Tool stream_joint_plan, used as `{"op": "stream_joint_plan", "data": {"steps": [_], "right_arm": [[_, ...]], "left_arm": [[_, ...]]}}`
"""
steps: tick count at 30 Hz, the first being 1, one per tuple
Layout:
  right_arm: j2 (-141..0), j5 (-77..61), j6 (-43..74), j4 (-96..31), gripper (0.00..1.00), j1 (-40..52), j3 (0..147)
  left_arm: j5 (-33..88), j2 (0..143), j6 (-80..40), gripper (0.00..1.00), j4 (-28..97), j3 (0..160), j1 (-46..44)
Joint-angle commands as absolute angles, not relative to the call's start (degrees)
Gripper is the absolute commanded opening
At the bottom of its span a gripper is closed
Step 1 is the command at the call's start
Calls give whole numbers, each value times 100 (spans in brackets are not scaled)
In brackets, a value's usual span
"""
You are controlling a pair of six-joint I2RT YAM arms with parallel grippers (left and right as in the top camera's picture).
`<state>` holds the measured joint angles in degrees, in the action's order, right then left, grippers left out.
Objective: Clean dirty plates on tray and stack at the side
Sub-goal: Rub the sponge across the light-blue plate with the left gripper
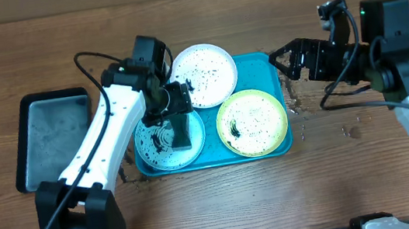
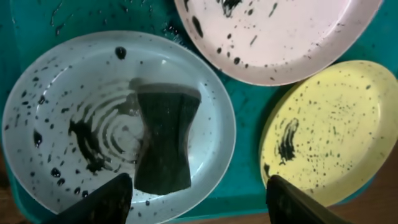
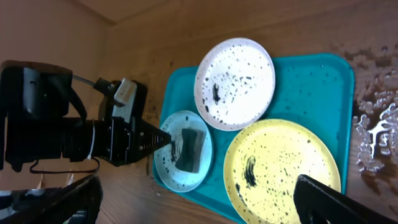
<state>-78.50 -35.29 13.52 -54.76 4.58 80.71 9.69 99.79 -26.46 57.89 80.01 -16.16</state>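
Plates, all 3, sit on the teal tray (image 1: 258, 69): white-rim plate (image 1: 203, 74) at the back, lime plate (image 1: 252, 123) front-right, light-teal plate (image 1: 158, 153) front-left. All are speckled w/ dark dirt, and none is stacked at the side yet. A dark sponge (image 2: 163, 137) lies flat on the light-teal plate, a bit off centre, w/ swirly smears beside it.

L gripper (image 2: 199, 183) hangs over that plate, jaws apart, nothing held. One fingertip is just beside the sponge's near corner; the other is well out over the tray gap toward the lime plate. So the sponge isn't centred btwn the fingers. R gripper (image 1: 285, 64) is spread wide & empty, over the table just off the tray's back-right corner.

Step in hand, my read: pick up the sponge to scrub. To do it well:
- Shift the L gripper sideways until the sponge sits midway btwn the fingers.
- Come straight down and pinch at the narrow waist, not a flared end.
- Keep the tips off the plate rim, or the plate may tip or skid.
- Scrub w/ light pressure, circling from centre out, and cover the big blot by the sponge plus the rim specks.
- R gripper could steady the tray edge if it slides. The wet patch (image 1: 297, 107) on the table there looks slippery.
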Motion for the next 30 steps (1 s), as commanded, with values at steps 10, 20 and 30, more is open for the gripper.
{"op": "stream_joint_plan", "data": {"steps": [10, 20, 30], "right_arm": [[-8162, -3457, 1376, -5522, 100, 443, 8176], [-8165, -3454, 1376, -5524, 100, 443, 8176], [-8169, -3452, 1376, -5612, 100, 443, 8171]], "left_arm": [[799, 10007, -3046, 52, 4759, 6851, -1767], [569, 10009, -3048, 51, 4101, 6396, -1772], [589, 10009, -3087, 51, 3975, 6228, -1949]]}}
